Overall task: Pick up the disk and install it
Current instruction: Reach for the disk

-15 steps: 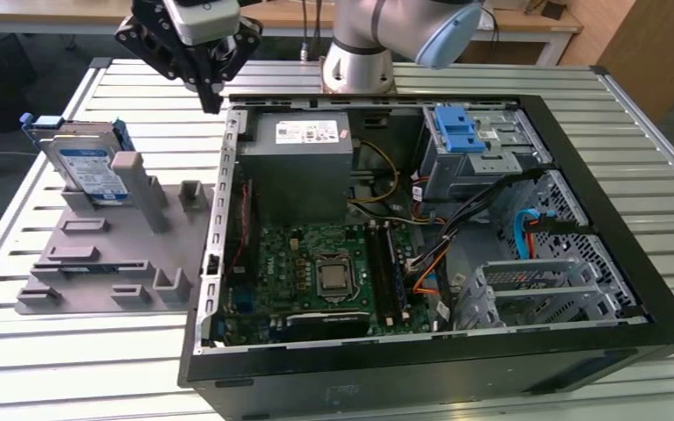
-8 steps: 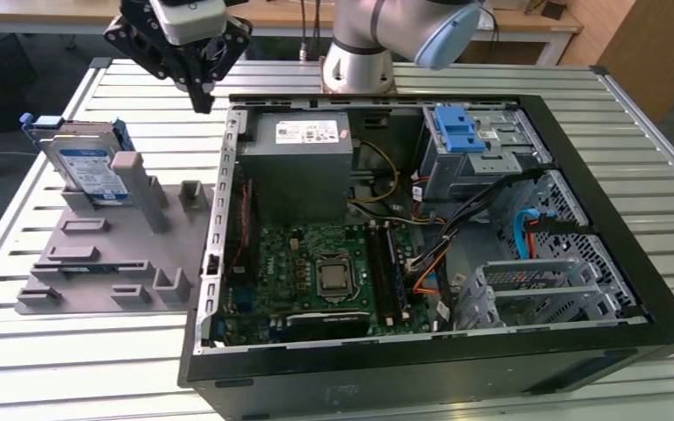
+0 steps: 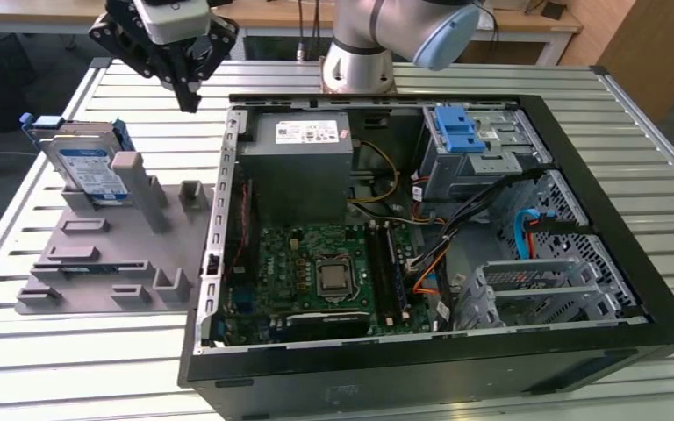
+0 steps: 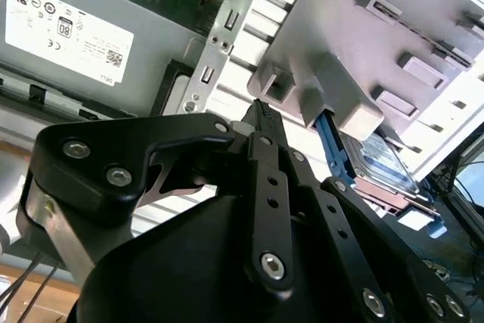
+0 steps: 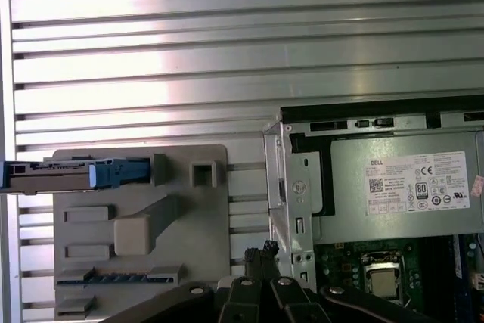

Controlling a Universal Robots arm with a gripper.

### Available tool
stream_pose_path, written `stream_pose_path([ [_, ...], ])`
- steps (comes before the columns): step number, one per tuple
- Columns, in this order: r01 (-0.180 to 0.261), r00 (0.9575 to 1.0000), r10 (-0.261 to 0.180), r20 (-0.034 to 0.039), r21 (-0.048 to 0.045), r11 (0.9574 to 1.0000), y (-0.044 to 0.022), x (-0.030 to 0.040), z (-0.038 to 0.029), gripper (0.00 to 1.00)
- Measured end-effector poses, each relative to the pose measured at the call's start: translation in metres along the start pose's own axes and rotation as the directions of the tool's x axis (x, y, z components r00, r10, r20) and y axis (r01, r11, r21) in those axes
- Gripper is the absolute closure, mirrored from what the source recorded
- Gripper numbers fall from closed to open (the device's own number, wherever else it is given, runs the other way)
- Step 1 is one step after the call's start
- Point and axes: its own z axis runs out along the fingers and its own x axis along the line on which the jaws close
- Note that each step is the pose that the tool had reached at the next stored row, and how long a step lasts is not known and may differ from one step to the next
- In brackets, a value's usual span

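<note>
Item: disk (image 3: 85, 165), silver, with a white-and-blue label and a blue bracket. It stands upright on edge in a slot at the far corner of the grey fixture plate (image 3: 91, 254), on the exterior view's left, with nothing touching it. In the first wrist view the disk (image 5: 68, 174) shows edge-on at the plate's corner. Jaws: black, clenched tip to tip on nothing, pointing down over the slatted metal bench (image 3: 103, 351). They hang between the fixture plate and the open computer case (image 3: 431, 373), near the disk but apart from it. Arm (image 3: 372, 35): its base stands behind the case. Case contents: grey power-supply box (image 3: 302, 158) with a white sticker at the corner nearest the jaws, green motherboard (image 3: 313, 259) and grey metal cage with blue latch (image 3: 460, 132).
</note>
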Motion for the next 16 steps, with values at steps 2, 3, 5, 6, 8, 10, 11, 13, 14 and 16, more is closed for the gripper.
stream_pose_path([
  [2, 0.000, 1.0000, 0.000, -0.0097, 0.0007, 1.0000, 0.0005, 0.0034, 0.0001, 0.89],
  [3, 0.000, 0.9999, 0.001, -0.0136, 0.0011, 1.0000, 0.0006, 0.0053, 0.0002, 0.89],
  [5, -0.001, 0.9999, 0.001, -0.0154, 0.0013, 1.0000, 0.0007, 0.0096, 0.0004, 0.89],
  [6, -0.001, 0.9999, 0.001, -0.0153, 0.0012, 1.0000, 0.0008, 0.0121, 0.0005, 0.89],
  [8, -0.001, 0.9999, 0.001, -0.0154, 0.0012, 1.0000, 0.0007, 0.0173, 0.0007, 0.89],
  [10, -0.001, 0.9999, 0.001, -0.0153, 0.0011, 1.0000, 0.0006, 0.0219, 0.0008, 0.89],
  [11, -0.001, 0.9999, 0.001, -0.0154, 0.0012, 1.0000, 0.0006, 0.0240, 0.0008, 0.89],
  [13, -0.001, 0.9999, 0.001, -0.0154, 0.0012, 1.0000, 0.0005, 0.0284, 0.0010, 0.89],
  [14, -0.001, 0.9999, 0.001, -0.0154, 0.0012, 1.0000, 0.0006, 0.0305, 0.0011, 0.89],
  [16, -0.001, 0.9999, 0.001, -0.0154, 0.0012, 1.0000, 0.0008, 0.0350, 0.0012, 0.89],
])
